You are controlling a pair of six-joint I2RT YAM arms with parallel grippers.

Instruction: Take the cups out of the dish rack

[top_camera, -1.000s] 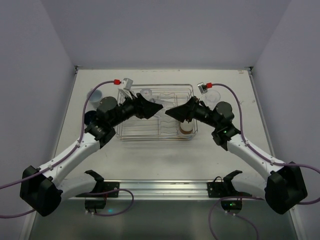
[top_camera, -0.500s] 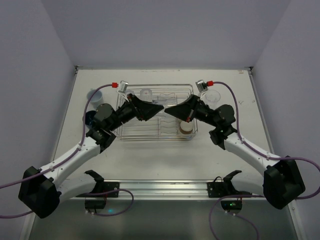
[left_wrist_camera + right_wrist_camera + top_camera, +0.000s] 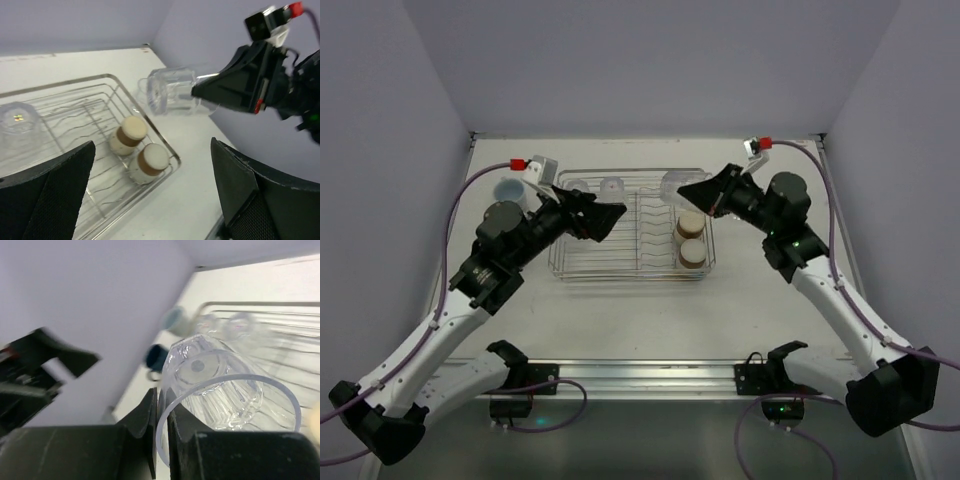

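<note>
The dish rack [image 3: 620, 276] is a silver wire basket in the middle of the table. Two tan cups [image 3: 691, 224] [image 3: 692, 253] lie at its right end, and two clear cups [image 3: 575, 187] [image 3: 611, 187] stand along its far left side. My right gripper [image 3: 685, 190] is shut on the rim of a clear tumbler [image 3: 220, 385], holding it above the rack's far right corner. My left gripper [image 3: 608, 222] hangs open and empty over the rack's left half. Its wrist view shows the tan cups [image 3: 129, 134] [image 3: 149, 162] and the held tumbler [image 3: 170, 91].
A pale blue cup [image 3: 508, 190] stands on the table left of the rack, and a dark blue cup [image 3: 157, 356] stands near it. Purple walls close in the table on three sides. The arms' cables arc over the table to the left and right of the rack.
My right gripper shut on the clear tumbler, took it from my left gripper above the rack and carried it up and to the right. My left gripper opened wider and pulled back to the left.
</note>
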